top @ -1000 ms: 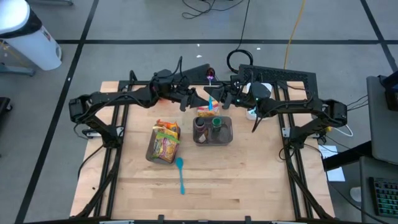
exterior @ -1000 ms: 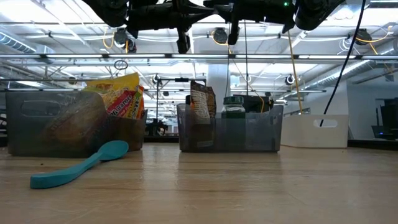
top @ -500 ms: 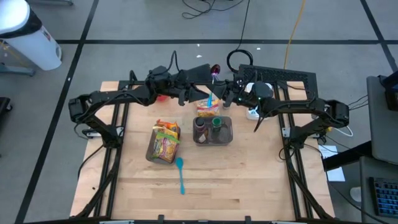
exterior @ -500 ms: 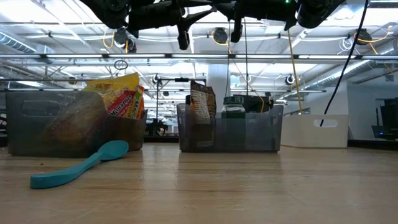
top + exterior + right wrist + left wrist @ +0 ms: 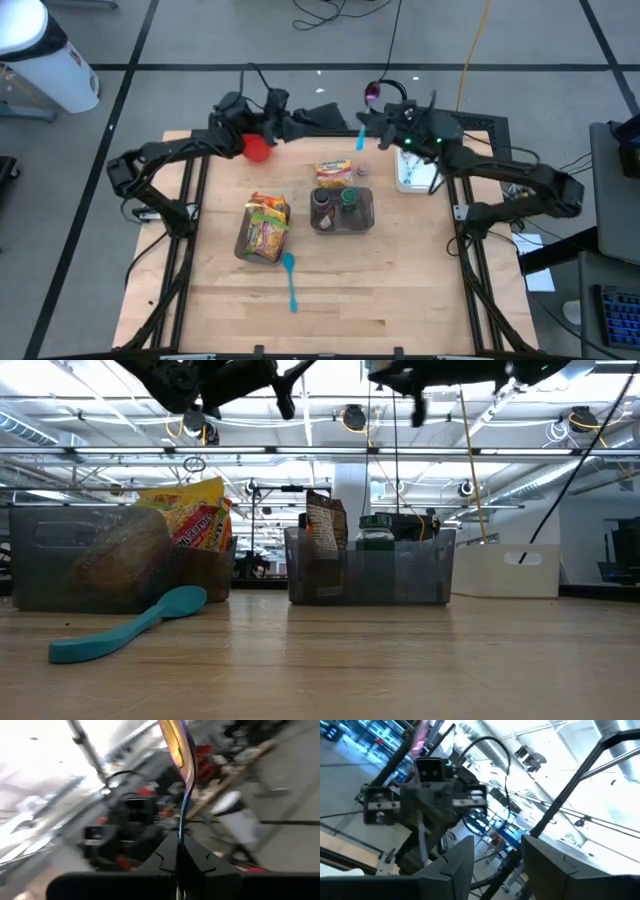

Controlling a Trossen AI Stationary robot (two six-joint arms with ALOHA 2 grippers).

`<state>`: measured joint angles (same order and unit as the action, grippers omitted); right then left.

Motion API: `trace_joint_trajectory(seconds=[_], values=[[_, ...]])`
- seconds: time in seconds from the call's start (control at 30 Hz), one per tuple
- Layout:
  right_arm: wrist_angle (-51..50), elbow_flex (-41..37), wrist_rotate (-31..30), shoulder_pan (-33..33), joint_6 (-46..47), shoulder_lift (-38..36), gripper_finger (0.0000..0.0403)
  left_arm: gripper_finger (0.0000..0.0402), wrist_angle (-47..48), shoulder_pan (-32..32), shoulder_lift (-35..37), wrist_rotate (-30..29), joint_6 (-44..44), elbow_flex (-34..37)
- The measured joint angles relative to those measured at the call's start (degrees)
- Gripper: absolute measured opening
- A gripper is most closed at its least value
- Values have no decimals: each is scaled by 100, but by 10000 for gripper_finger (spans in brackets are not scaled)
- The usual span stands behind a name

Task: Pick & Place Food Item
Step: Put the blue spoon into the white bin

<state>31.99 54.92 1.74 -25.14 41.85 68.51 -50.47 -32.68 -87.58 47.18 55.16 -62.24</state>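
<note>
Arms now raised, farther apart.

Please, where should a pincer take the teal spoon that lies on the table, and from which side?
Take the teal spoon at the middle of its handle, coming straight down from above. It lies flat on the bare table, apart from the nearby bin, bowl end toward that bin. The handle is thin and straight, so the fingers should probably close across its width.

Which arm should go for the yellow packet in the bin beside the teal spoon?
Left. The left gripper is open and empty, on the yellow packet's side; the right gripper is shut on a spoon.
</note>
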Motion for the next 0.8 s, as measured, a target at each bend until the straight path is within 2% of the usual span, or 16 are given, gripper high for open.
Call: trace_joint_trajectory(seconds=[0.27,0.5,0.6,0.8], values=[[-2895,0,-1059,-432,-351,-1368,0,173,-24,-288,160,487,260,-1],[-5044,0,-1586,-702,-58,-1816,0,173,-4,-346,183,547,176,-1],[-5462,-31,-1705,-790,-12,-1781,0,173,-14,-346,183,549,103,0],[-5278,-541,-1699,-1025,40,-1670,0,173,-7,-346,183,634,100,-1]])
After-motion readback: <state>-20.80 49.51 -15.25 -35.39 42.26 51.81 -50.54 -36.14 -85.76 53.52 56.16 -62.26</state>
